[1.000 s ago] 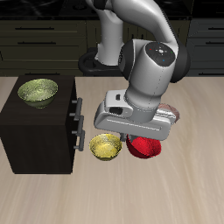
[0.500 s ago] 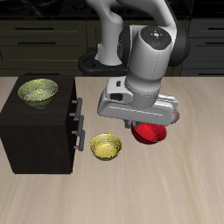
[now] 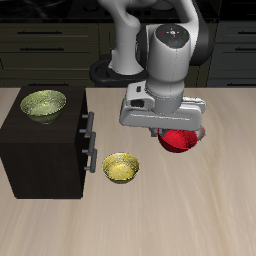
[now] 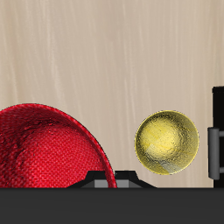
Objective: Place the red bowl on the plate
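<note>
The red bowl (image 3: 179,141) hangs just under my gripper (image 3: 170,132), above the table, and shows only below the hand's edge. In the wrist view its matte red inside shows close against my fingers (image 4: 112,180). The gripper is shut on the bowl's rim. The hand and the bowl cover the spot behind them, so the plate is mostly hidden in the exterior view and out of the wrist view.
A yellow bowl (image 3: 121,167) sits on the table beside the black cabinet (image 3: 45,150) and also shows in the wrist view (image 4: 166,142). A yellow-green bowl (image 3: 44,103) rests on the cabinet's top. The cabinet's handles (image 3: 90,140) stick out towards the gripper.
My gripper has carried the red bowl up off the table and back, away from the yellow bowl, to where the plate showed earlier. The yellow bowls have not moved.
</note>
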Controlling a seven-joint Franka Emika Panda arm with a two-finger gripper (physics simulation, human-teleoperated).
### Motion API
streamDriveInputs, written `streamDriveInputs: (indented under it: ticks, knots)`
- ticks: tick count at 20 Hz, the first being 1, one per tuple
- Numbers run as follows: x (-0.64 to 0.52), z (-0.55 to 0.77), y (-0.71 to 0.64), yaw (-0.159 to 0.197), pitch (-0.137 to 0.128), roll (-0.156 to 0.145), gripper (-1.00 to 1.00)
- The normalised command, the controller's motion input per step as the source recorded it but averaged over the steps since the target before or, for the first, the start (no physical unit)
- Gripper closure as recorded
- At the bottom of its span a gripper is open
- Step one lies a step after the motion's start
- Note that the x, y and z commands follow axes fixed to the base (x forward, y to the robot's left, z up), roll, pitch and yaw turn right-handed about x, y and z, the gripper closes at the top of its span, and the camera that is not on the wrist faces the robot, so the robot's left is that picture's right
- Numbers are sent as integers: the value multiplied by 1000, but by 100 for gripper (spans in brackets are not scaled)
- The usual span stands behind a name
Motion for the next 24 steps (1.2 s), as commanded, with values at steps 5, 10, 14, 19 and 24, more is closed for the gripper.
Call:
streamDriveInputs:
  ticks: [5, 10, 14, 19, 24]
  knots:
    - [-289, -132, 17, 36, -16, 99, 100]
    - [-435, -108, 14, -10, 0, 56, 100]
    - [-573, -190, -52, -17, 27, 38, 100]
    - [-436, 18, 8, 11, -24, 16, 100]
    - [-484, -45, 63, -21, -14, 31, 100]
